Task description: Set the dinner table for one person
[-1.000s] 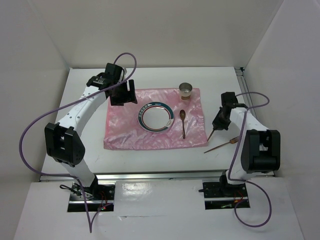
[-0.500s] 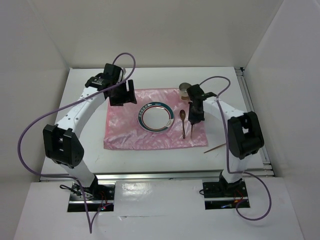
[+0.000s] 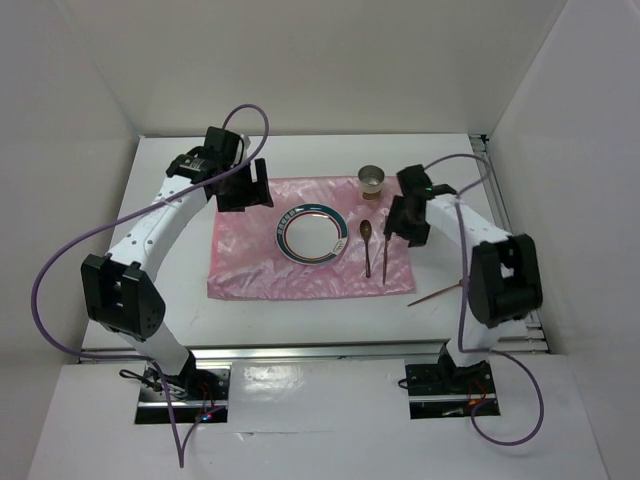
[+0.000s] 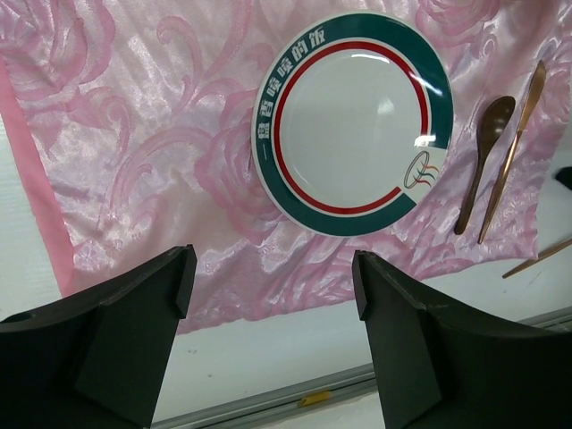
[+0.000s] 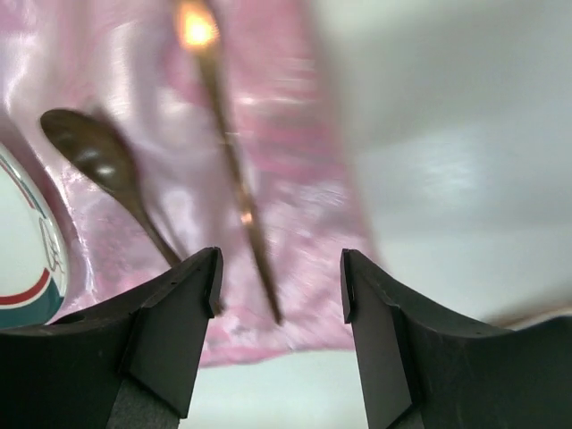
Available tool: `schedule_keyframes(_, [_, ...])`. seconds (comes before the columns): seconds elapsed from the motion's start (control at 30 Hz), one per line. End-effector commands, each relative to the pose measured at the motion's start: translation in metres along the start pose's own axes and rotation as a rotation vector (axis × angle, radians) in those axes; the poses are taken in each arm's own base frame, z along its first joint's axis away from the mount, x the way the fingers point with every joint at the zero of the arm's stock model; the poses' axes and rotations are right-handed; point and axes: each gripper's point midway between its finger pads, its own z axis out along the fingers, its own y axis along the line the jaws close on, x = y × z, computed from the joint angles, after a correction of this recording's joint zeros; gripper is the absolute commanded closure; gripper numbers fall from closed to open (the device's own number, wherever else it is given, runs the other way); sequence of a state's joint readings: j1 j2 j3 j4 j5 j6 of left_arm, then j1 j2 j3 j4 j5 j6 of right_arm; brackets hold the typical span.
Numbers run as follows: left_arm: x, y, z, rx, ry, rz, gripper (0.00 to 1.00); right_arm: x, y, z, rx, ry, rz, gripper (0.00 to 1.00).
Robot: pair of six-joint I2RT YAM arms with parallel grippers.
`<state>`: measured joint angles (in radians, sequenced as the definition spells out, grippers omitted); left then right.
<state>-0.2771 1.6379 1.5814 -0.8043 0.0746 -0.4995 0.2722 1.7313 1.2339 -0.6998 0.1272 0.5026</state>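
1. Since half a second ago, the right gripper (image 5: 279, 268) has drawn back to the right, away from the spoon (image 3: 367, 245) and toward the right edge of the pink cloth (image 3: 250, 265). A slim copper utensil (image 3: 385, 258) now lies on that cloth, where a second ago there was none.
2. The dinner table (image 3: 300, 310) is the white top spread under everything, with metal rails on its near and right edges.
3. On it, the pink cloth lies flat in the middle, and a plate (image 3: 312, 235) with a green and red rim sits at its centre.
4. I see the spoon just right of the plate, bowl at the far end, with the slim copper utensil just beside it and roughly parallel.
5. A metal cup (image 3: 372, 180) stands at the cloth's far right corner.
6. A second slim utensil (image 3: 435, 293) lies tilted on the bare table, right of the cloth.
7. The right gripper hangs over the cloth's right edge, fingers apart and holding nothing.
8. The left gripper (image 4: 273, 268) hovers over the cloth's far left corner, fingers spread wide and holding nothing.
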Motion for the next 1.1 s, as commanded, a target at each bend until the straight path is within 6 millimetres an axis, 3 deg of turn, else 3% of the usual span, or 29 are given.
schedule_keyframes(0.0, [-0.009,-0.002,-0.02,0.016,-0.055,0.013,0.11,-0.003,-0.043,-0.037,-0.011,-0.054,0.217,0.33])
schedule_keyframes(0.07, [-0.009,-0.002,-0.02,0.016,-0.055,0.013,0.11,0.011,-0.066,-0.041,0.017,-0.031,0.336,0.33])
schedule_keyframes(0.1, [-0.01,-0.003,-0.024,0.02,-0.064,0.025,0.11,0.029,-0.075,-0.045,0.018,-0.008,0.367,0.33])
schedule_keyframes(0.17, [-0.009,-0.002,-0.021,0.02,-0.064,0.025,0.11,0.042,-0.086,-0.046,0.017,0.012,0.443,0.32])
schedule_keyframes(0.3, [-0.009,0.002,-0.019,-0.001,-0.071,0.033,0.11,0.077,-0.096,-0.047,0.023,0.055,0.519,0.31])
schedule_keyframes(0.37, [-0.009,0.005,-0.015,-0.013,-0.065,0.032,0.1,0.094,-0.097,-0.037,0.025,0.096,0.533,0.31])
schedule_keyframes(0.5, [-0.005,0.007,-0.012,-0.021,-0.047,0.03,0.1,0.109,-0.096,-0.02,0.04,0.159,0.57,0.35])
schedule_keyframes(0.63, [-0.007,0.007,-0.015,-0.026,-0.059,0.031,0.1,0.11,-0.097,-0.014,0.056,0.159,0.595,0.38])
schedule_keyframes(0.77, [-0.004,0.009,-0.013,-0.03,-0.05,0.03,0.1,0.109,-0.106,-0.007,0.1,0.144,0.621,0.4])
schedule_keyframes(1.07, [-0.006,0.012,-0.015,-0.047,-0.057,0.039,0.1,0.131,-0.123,0.005,0.186,0.177,0.709,0.46])
